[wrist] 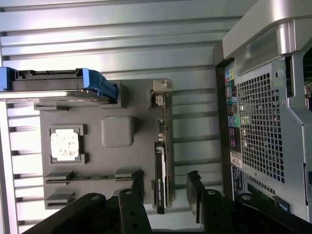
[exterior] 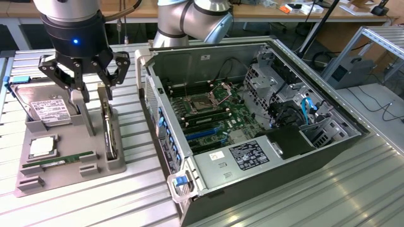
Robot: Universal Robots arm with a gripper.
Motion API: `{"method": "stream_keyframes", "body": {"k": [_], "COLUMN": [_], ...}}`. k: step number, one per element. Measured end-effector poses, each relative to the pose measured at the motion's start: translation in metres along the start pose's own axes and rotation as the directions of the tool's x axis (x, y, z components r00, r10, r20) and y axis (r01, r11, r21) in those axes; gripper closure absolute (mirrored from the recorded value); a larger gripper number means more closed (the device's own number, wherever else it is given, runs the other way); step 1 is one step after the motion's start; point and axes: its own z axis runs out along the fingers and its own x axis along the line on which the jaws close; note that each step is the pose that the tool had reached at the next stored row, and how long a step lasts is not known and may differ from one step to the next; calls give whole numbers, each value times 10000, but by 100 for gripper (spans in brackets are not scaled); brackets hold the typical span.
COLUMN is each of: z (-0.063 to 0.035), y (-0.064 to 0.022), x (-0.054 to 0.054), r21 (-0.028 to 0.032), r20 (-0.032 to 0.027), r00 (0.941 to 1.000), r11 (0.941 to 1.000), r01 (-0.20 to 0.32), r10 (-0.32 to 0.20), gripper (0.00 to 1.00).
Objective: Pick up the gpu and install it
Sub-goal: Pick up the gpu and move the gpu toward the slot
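The gpu (exterior: 109, 127), a thin flat dark expansion card with a silvery metal bracket at one end, stands on edge in a slot along one side of the grey moulded parts holder (exterior: 63, 178). The holder lies on the slatted aluminium table (exterior: 126, 201), at the exterior view's left.

The black two-finger gripper (exterior: 92, 90) hangs directly above the card. Its jaws are apart. In the wrist view the card runs between the two fingers (wrist: 138, 187), nearer one finger than the other, and neither pad touches it.

The holder also carries a boxy silver hard drive with a white label (exterior: 49, 109), a square silvery processor (exterior: 41, 147) and a narrow green memory stick (exterior: 60, 161). None of these is between the fingers.

The open black computer case (exterior: 208, 53) lies just beside the holder, at the exterior view's right, with its green motherboard (exterior: 211, 111) exposed.

Step in hand, by judgement: the pick approach, with the card not yet grasped and nothing installed. A sound grasp calls for the fingers to be centred on the card and lowered past its upper edge, so that the pads meet both flat faces squarely.
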Motion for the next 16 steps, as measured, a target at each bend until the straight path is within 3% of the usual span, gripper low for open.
{"method": "stream_keyframes", "body": {"k": [16], "z": [46], "y": [-2], "x": [1], "r21": [0], "r20": [0], "r00": [10000], "r11": [10000], "r01": [0], "r10": [0], "gripper": [52]}}
